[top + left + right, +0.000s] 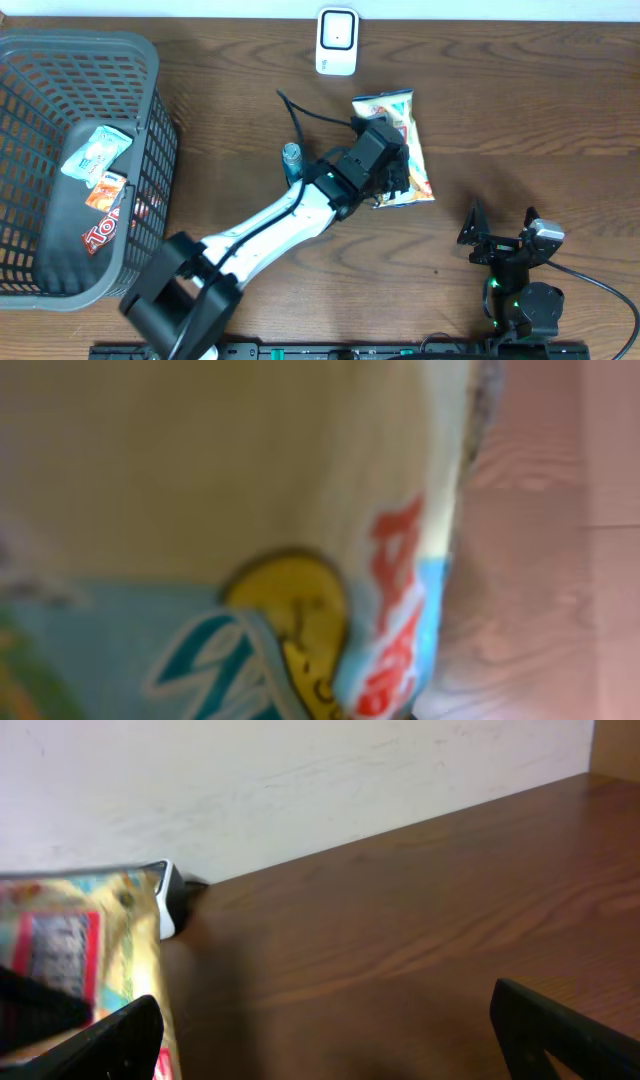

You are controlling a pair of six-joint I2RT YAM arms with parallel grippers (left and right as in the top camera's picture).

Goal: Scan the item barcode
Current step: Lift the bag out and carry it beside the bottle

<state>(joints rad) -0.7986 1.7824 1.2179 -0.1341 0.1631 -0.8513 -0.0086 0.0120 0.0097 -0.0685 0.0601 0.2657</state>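
Note:
The item is a snack bag, yellow and light blue with red lettering, in the middle of the table. My left gripper is over its near end and shut on it. In the left wrist view the bag fills most of the frame, blurred and very close, and hides the fingers. No barcode shows. The white scanner stands at the table's back edge, beyond the bag. In the right wrist view the bag sits at the left, covering most of the scanner. My right gripper rests open and empty at the front right.
A grey mesh basket holding several packets takes up the left side of the table. A small teal bottle stands beside my left arm. A black cable runs from the arm toward the bag.

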